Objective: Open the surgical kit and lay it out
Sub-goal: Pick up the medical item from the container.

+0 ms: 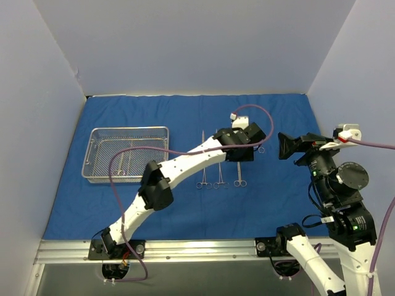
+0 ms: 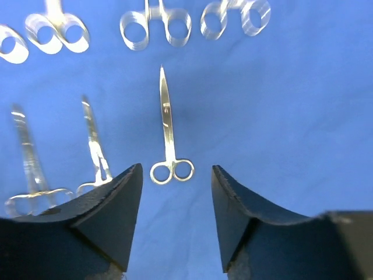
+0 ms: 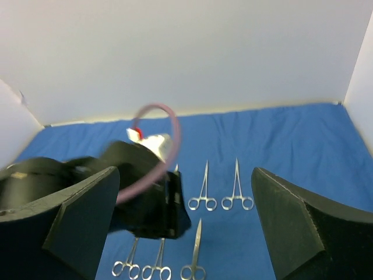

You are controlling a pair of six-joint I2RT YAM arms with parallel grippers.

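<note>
Left gripper point(image 2: 177, 170): matte black wedge fingers point(image 2: 116, 210) partway apart, gripping nothing. Slim steel ring-handled scissors point(image 2: 168, 125) lie flat on the royal-blue cloth wrap point(image 2: 291, 116) just past the tips. More shiny ring-handled instruments point(image 1: 220, 183) sit in rows mid-cloth. Right gripper point(image 3: 185, 175) is spread wide and empty above the cloth's right side. Rectangular silver wire-mesh tray point(image 1: 126, 179) sits near the left edge.

Crowded middle, open edges.
My left arm point(image 1: 185, 163) slants across the blue cloth point(image 1: 278, 117), jaws parted just above one instrument point(image 2: 168, 125), with neighbouring instruments point(image 2: 93, 140) close beside it and a row beyond. The mesh tray point(image 1: 86, 161) blocks the left side. Bare cloth lies free at the back, along the near edge, and under my right gripper point(image 1: 285, 146).
</note>
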